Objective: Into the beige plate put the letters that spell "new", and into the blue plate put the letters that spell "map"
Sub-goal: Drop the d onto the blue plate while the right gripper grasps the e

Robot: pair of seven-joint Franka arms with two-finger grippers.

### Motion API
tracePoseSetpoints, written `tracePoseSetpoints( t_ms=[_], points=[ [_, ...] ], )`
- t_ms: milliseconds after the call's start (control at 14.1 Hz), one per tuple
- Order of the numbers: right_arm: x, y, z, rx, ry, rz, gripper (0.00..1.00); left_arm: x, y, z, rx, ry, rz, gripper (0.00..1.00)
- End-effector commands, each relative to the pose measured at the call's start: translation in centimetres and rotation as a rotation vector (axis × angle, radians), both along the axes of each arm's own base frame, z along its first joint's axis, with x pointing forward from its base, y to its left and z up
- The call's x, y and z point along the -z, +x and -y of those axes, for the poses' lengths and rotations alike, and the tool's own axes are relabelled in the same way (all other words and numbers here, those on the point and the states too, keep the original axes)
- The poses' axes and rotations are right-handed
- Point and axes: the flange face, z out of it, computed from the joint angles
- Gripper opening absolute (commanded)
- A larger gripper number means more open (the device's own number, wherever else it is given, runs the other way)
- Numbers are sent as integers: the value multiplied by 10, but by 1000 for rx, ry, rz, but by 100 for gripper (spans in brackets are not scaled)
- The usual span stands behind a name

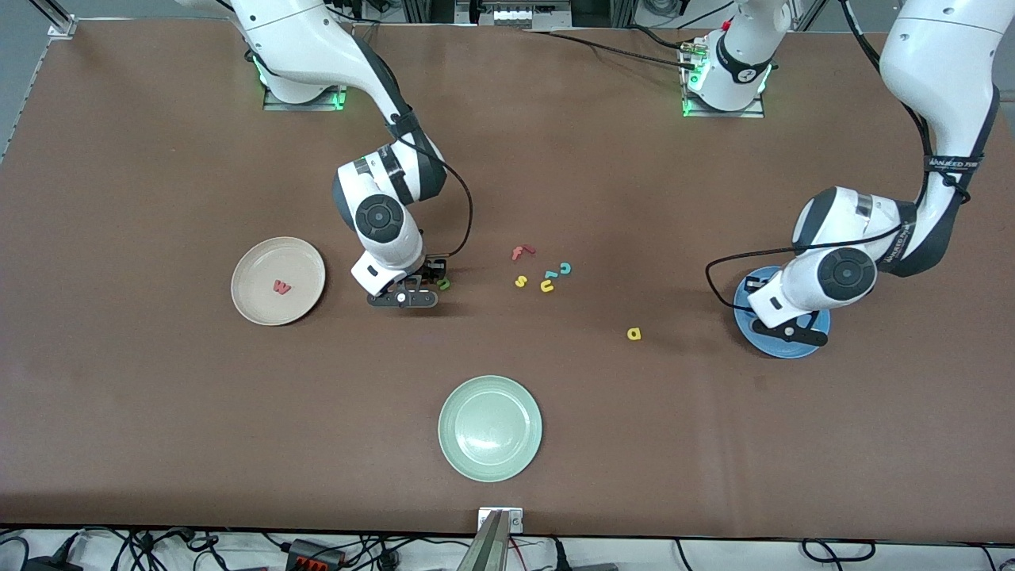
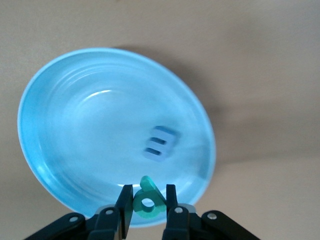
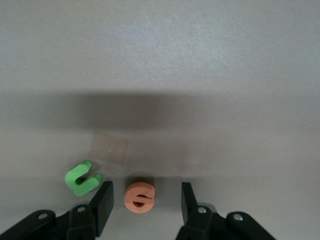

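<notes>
1. Our right gripper [image 3: 143, 204] is spread around the e [image 3: 139, 196], gaps both sides; the n [image 3: 83, 177] lies just outside one finger.
2. Our left gripper [image 2: 149, 206] pinches the p [image 2: 148, 200] over the blue plate's [image 2: 55, 175] edge; the m [image 2: 161, 144] lies inside.

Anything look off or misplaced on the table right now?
Nothing stands out. The w lies in the beige plate, the m in the blue plate. Left gripper holds the p over it; right gripper straddles the e beside the n.

The blue plate [image 2: 60, 165] looks glossy (light glints off it), the table [image 1: 714, 444] matt.
</notes>
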Motion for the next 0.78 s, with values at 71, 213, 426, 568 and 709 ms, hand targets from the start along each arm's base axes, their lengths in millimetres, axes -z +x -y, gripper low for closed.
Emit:
tracePoseSetpoints(
  t_ms=[71,213,426,568,709],
  points=[
    [7,-4,-2,57,-6,-21,60,5,-8,-11,36,-12,13,100],
    [7,-10,-12,58,-8,-20,57,-10,-3,8,54,-12,26,100],
    [7,-11,-12,57,-9,-22,52,-59,22,65,120,-51,81,100],
    [8,-11,-11,50,-11,-24,46,-68,30,107,164,-99,109,100],
    [8,-8,-6,51,-12,-26,41,-70,30,154,149,-112,133,100]
  ],
)
